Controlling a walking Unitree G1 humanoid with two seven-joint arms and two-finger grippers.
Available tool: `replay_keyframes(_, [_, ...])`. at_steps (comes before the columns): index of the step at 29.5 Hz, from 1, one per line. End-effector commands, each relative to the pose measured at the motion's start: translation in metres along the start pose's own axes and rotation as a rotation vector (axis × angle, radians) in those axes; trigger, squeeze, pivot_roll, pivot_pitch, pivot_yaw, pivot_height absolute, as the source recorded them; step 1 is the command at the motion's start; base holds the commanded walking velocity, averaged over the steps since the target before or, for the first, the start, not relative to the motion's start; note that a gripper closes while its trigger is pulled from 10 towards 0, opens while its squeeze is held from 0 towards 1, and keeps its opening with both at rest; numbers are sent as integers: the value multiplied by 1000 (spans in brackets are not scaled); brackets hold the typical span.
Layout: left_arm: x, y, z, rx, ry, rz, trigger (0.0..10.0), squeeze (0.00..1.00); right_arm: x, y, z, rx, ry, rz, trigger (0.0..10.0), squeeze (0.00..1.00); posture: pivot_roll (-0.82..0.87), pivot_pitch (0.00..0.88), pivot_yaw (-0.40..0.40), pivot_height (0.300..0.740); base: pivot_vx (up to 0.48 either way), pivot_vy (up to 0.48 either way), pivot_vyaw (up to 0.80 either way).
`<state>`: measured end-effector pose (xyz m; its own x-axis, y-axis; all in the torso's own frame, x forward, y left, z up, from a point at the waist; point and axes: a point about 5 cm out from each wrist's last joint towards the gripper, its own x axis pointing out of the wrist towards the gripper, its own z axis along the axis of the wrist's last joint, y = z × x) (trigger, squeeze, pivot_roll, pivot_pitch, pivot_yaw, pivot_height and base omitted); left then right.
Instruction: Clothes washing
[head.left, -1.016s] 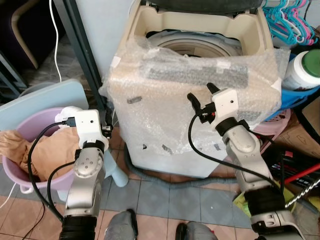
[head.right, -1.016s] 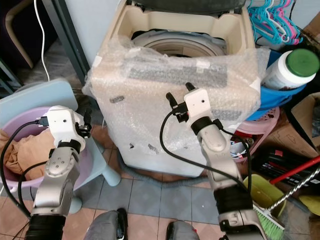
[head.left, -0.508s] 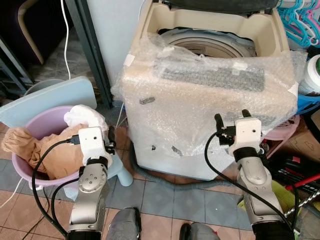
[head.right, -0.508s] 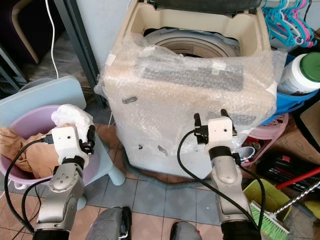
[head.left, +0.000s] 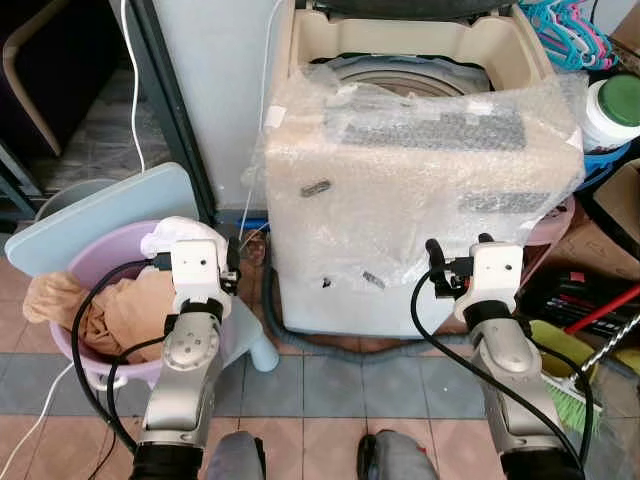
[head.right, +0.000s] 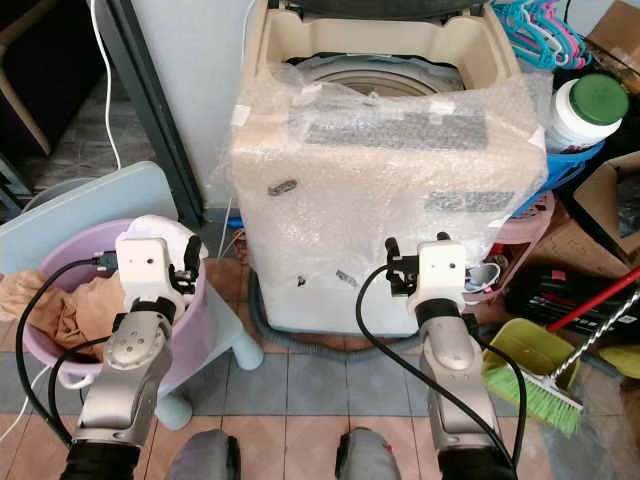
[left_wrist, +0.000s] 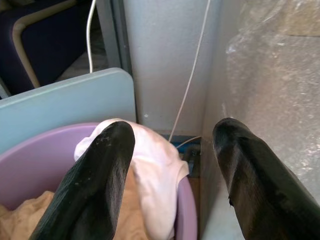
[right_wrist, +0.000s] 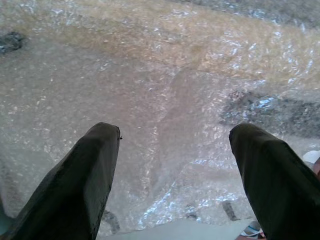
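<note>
Left wrist view: open left claw (left_wrist: 170, 165) over laundry basin (left_wrist: 35, 155).

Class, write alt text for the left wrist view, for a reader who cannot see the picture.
Two black fingers of the left gripper, spread open and holding nothing, point over a purple wash tub that holds a white garment and tan cloth. A pale blue board stands behind the tub, and a bubble-wrapped washing machine rises beside it.

One washing machine (head.left: 420, 180) under one sheet of bubble wrap (head.left: 440, 120), one purple basin (head.left: 75, 350) holding two garments: one tan (head.left: 110, 315), one white (head.left: 180, 232). Two grippers, left (left_wrist: 170, 145) and right (right_wrist: 172, 150). One green-capped white jar (head.right: 580, 110), one green broom (head.right: 555, 385).
</note>
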<state>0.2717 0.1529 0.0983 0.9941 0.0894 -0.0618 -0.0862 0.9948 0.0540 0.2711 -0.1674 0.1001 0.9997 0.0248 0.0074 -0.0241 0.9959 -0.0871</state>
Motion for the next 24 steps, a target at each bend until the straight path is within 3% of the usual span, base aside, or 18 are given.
replay_keyframes(1, [-3,5,-2,-4,8,3,10000,0,1,1,4,5,-9,-1,10000,0,52,144,-13,740,0,480,0])
replay_keyframes(5, [-16,-1,-7,-9,13,-34,10000,0,0,-6,-3,-25,5,-8,10000,0,52,138,-13,740,0,234,0])
replay_keyframes(16, [-17,6,-3,-43,-15,-34,10000,0,1,-2,0,7,7,-15,10000,0,50,152,-7,740,0,0,0])
replay_keyframes(24, [-43,11,-18,5,42,-39,10000,0,-13,2,-2,53,18,14,10000,0,59,204,-1,740,0,0,0])
